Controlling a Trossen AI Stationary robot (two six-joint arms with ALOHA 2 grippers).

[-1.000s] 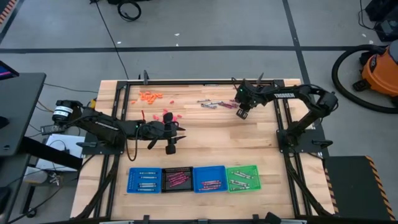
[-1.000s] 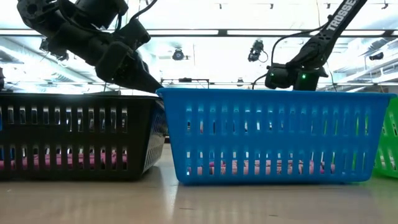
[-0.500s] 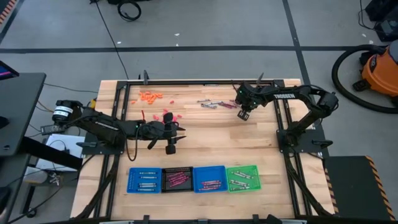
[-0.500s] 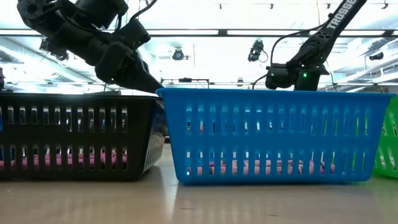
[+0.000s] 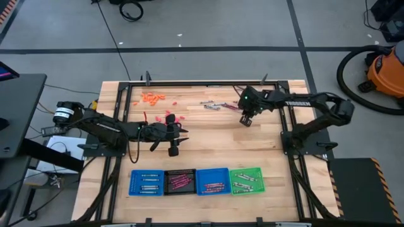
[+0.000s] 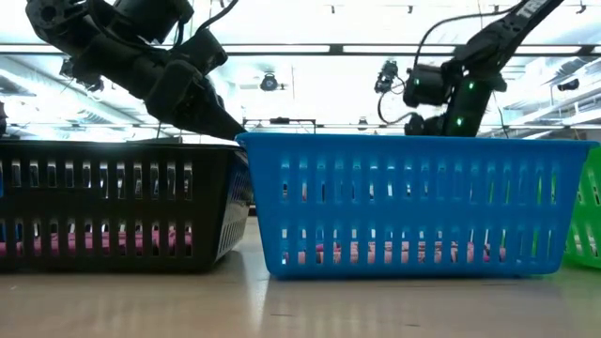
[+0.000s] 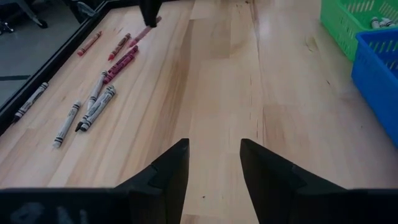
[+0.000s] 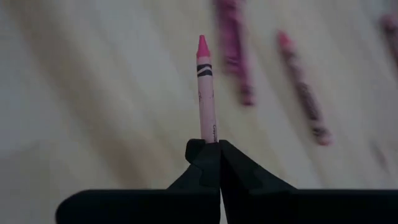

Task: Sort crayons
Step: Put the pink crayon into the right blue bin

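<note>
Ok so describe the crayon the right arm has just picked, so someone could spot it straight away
Find the loose crayons at the table's far edge. Just right of them hangs the right hand, shut on a pink crayon. It alone is off the wood, sticking out from the fingertips; the others lie flat.

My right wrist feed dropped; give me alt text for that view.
The right gripper is shut on a pink crayon, which sticks straight out past the fingertips. Beyond it, blurred, lie maroon crayons on the wooden table.

Four trays (image 5: 195, 181), two arms (image 5: 107, 128), and perhaps eight loose crayons (image 7: 93, 106).
</note>
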